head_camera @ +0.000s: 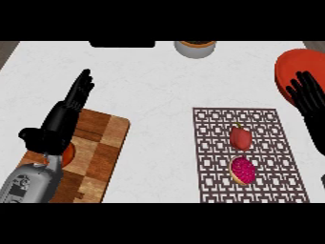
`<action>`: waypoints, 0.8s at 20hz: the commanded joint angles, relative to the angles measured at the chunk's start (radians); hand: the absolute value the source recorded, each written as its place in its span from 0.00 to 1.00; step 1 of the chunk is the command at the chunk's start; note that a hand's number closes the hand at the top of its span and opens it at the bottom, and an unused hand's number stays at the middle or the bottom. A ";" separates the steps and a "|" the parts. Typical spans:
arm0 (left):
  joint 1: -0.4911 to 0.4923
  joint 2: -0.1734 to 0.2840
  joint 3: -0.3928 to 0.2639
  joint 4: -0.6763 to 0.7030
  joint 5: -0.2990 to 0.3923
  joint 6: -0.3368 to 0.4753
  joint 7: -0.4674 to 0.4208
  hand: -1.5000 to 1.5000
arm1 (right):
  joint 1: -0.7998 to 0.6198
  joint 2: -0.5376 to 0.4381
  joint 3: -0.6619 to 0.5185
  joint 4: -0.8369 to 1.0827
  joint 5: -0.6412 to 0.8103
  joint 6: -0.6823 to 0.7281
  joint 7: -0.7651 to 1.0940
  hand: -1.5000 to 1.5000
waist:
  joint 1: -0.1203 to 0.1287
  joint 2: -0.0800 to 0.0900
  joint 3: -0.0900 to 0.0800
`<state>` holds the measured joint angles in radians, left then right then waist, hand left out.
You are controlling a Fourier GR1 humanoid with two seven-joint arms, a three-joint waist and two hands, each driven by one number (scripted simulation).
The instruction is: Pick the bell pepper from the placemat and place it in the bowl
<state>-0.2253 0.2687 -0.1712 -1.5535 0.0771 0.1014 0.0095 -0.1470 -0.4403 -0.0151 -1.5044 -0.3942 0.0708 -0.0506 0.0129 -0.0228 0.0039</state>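
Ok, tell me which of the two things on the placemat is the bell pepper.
The red bell pepper with the stem, lying farther from the robot on the placemat. The nearer thing is round with a magenta top and no stem.

Worktop (157,81) white, faintly marbled. Placemat (253,188) dark brown lattice on white. Bell pepper (241,137) red. Half fruit (244,170) magenta, tan rim. Bowl (300,71) red-orange. Cutting board (98,152) brown checkered wood. Left hand (70,107) and right hand (318,107) black, forearms grey.
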 commanded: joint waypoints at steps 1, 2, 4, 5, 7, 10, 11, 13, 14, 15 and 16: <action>0.048 0.011 0.025 -0.041 -0.034 0.017 0.001 0.50 | 0.036 -0.001 -0.041 0.005 -0.053 0.132 -0.092 1.00 | -0.011 0.022 -0.003; -0.024 0.036 0.076 0.008 -0.034 0.045 0.012 0.50 | -0.013 -0.014 -0.069 0.072 -0.124 0.222 -0.154 1.00 | -0.006 0.025 -0.002; 0.002 0.061 0.083 0.002 -0.080 0.087 0.030 0.50 | -0.011 -0.024 -0.078 0.103 -0.188 0.374 -0.248 1.00 | 0.009 0.028 0.002; -0.009 0.086 0.120 0.018 -0.078 0.094 0.031 0.50 | -0.021 -0.038 -0.104 0.112 -0.244 0.446 -0.272 1.00 | 0.012 0.030 0.005; 0.008 0.079 0.111 0.020 -0.082 0.106 0.057 0.50 | -0.003 -0.199 -0.210 0.142 0.100 0.105 -0.265 1.00 | -0.020 0.038 -0.006; -0.015 0.073 0.095 -0.020 -0.108 0.127 0.129 0.50 | -0.010 0.005 -0.274 0.388 -0.101 0.251 -0.532 0.00 | 0.017 0.034 0.004; -0.017 0.066 0.097 -0.013 -0.106 0.129 0.115 0.50 | 0.008 0.001 -0.248 0.428 -0.078 0.361 -0.635 0.00 | 0.015 0.035 0.004; 0.027 0.045 0.073 -0.038 -0.117 0.140 0.112 0.50 | 0.025 -0.061 -0.240 0.454 -0.003 0.460 -0.774 0.00 | 0.015 0.031 0.003; 0.013 0.056 0.075 -0.034 -0.121 0.131 0.136 0.50 | -0.001 -0.079 -0.217 0.473 0.069 0.452 -0.821 0.00 | 0.014 0.031 0.002; -0.036 0.056 0.085 -0.010 -0.127 0.141 0.163 0.50 | 0.012 -0.103 -0.208 0.464 0.120 0.456 -0.880 0.00 | 0.003 0.032 0.002; 0.004 0.076 0.100 -0.025 -0.112 0.118 0.131 0.50 | 0.008 -0.126 -0.195 0.471 0.171 0.430 -0.896 0.00 | 0.008 0.029 0.000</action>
<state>-0.2296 0.3334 -0.0804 -1.5696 -0.0308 0.2237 0.1295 -0.1401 -0.5093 -0.2263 -1.1013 -0.3555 0.4253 -0.7346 0.0220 0.0087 0.0060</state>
